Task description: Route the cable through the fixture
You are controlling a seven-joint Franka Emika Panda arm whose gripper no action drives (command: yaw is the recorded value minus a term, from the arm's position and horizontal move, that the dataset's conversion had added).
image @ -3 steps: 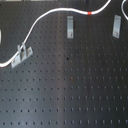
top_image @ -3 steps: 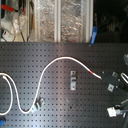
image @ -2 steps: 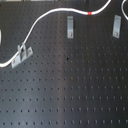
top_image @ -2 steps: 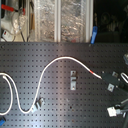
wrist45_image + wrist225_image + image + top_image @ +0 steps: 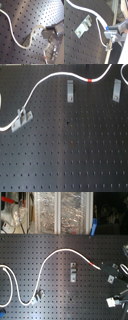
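The white cable [image 5: 56, 254] runs across the black pegboard from a loop at the second exterior view's left, and its red band [image 5: 93, 266] lies just before my gripper [image 5: 113, 273]. The gripper is shut on the cable partway along, as both wrist views show at the fingers [image 5: 50, 31] [image 5: 112, 32]. In the first exterior view the cable [image 5: 45, 84] arcs over the middle grey clip [image 5: 70, 90], with the red band [image 5: 90, 80] beyond it. The cable lies beside the clips, not inside them. One clip [image 5: 30, 41] sits close under the cable in the first wrist view.
Two more grey clips stand on the board in the first exterior view, one at its left [image 5: 21, 118] and one at its right [image 5: 117, 89]. Shelving and clutter [image 5: 45, 214] lie behind the board's far edge in the second exterior view.
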